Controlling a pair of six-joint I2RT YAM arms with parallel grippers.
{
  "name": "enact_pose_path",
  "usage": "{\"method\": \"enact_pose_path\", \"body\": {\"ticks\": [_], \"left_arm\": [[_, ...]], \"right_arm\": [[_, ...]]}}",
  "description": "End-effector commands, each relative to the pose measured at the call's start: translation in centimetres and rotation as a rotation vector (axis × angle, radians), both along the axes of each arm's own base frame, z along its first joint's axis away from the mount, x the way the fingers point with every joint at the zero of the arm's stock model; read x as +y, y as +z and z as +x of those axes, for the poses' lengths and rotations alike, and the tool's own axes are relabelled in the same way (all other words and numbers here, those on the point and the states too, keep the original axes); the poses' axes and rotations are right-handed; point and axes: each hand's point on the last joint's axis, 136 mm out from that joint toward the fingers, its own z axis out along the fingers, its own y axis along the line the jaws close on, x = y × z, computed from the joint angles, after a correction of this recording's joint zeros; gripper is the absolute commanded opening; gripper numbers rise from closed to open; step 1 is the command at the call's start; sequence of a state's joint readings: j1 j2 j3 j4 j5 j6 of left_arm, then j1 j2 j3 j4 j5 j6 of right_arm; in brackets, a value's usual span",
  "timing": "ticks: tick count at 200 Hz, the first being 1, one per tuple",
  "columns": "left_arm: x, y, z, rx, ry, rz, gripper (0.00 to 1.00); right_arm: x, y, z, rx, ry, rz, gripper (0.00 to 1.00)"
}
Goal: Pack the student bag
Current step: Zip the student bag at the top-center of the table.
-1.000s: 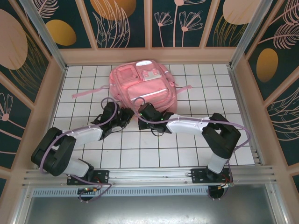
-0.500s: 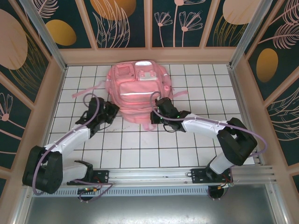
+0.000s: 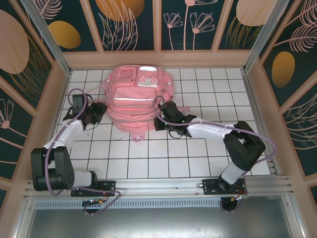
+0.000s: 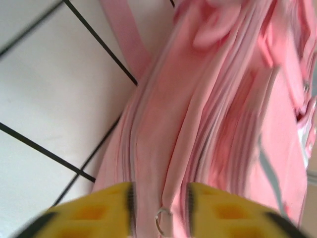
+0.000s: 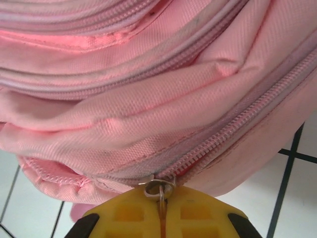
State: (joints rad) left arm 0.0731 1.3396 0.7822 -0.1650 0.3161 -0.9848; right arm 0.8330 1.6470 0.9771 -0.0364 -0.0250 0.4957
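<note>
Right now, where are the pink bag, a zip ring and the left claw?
student bag [image 3: 134, 101]: top view, on its front pocket panel.
zip ring [image 5: 159, 188]: right wrist view, on the metal loop.
left gripper [image 4: 160, 198]: left wrist view, midway between the yellow fingertips.

2 white-black arms [image 3: 67, 134], purple cables [image 3: 74, 91], yellow gripper fingers [image 5: 124, 213].

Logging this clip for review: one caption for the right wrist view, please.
Right hand shut on the metal zipper pull of the pink student bag.
</note>
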Motion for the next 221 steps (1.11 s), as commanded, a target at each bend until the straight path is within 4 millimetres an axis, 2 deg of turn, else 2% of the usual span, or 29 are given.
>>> {"method": "enact_pose_path", "body": {"ticks": [1, 11, 31, 62, 89, 117, 129, 146, 151, 158, 167, 189, 221], "left_arm": [[-0.7, 1.3, -1.1, -0.046, 0.018, -0.068, 0.57], [-1.5, 1.5, -2.1, -0.049, 0.016, -0.092, 0.60], [-3.8, 1.8, -4.2, -0.061, 0.001, -0.162, 0.59], [-8.4, 1.9, -6.2, -0.078, -0.033, -0.311, 0.59], [-12.1, 2.5, -6.2, -0.106, -0.075, -0.391, 0.62], [-13.8, 1.5, -5.3, -0.071, -0.093, -0.375, 0.61], [-13.8, 1.3, -4.8, -0.068, -0.080, -0.361, 0.60], [-14.0, 0.8, -4.4, -0.069, -0.081, -0.348, 0.48], [-14.2, 0.6, -4.4, -0.062, -0.088, -0.348, 0.41], [-14.3, 0.1, -4.4, -0.051, -0.090, -0.342, 0.26], [-14.1, -0.5, -4.6, -0.027, -0.085, -0.328, 0.00], [-12.6, -0.9, -5.1, -0.009, -0.031, -0.258, 0.00], [-10.1, 0.4, -5.6, -0.025, 0.021, -0.159, 0.00]], "right_arm": [[1.8, 1.0, 0.6, -0.042, 0.000, -0.025, 0.00], [3.4, 1.1, 0.3, -0.040, 0.029, -0.014, 0.00], [6.1, 1.3, -0.2, -0.042, 0.070, 0.004, 0.00], [8.7, 1.8, -1.0, -0.042, 0.130, 0.028, 0.00], [9.5, 2.2, -1.4, -0.040, 0.161, 0.048, 0.00], [10.0, 2.1, -2.0, -0.038, 0.181, 0.044, 0.00], [10.2, 2.1, -2.2, -0.040, 0.184, 0.040, 0.00], [10.1, 2.1, -2.2, -0.042, 0.179, 0.034, 0.00], [10.0, 2.1, -2.2, -0.043, 0.173, 0.032, 0.00], [9.8, 2.2, -2.1, -0.049, 0.164, 0.031, 0.00], [9.5, 2.2, -2.0, -0.055, 0.153, 0.026, 0.00], [7.8, 1.8, -1.0, -0.076, 0.093, -0.017, 0.00], [2.7, 1.0, 1.5, -0.079, -0.034, -0.060, 0.00]]}}
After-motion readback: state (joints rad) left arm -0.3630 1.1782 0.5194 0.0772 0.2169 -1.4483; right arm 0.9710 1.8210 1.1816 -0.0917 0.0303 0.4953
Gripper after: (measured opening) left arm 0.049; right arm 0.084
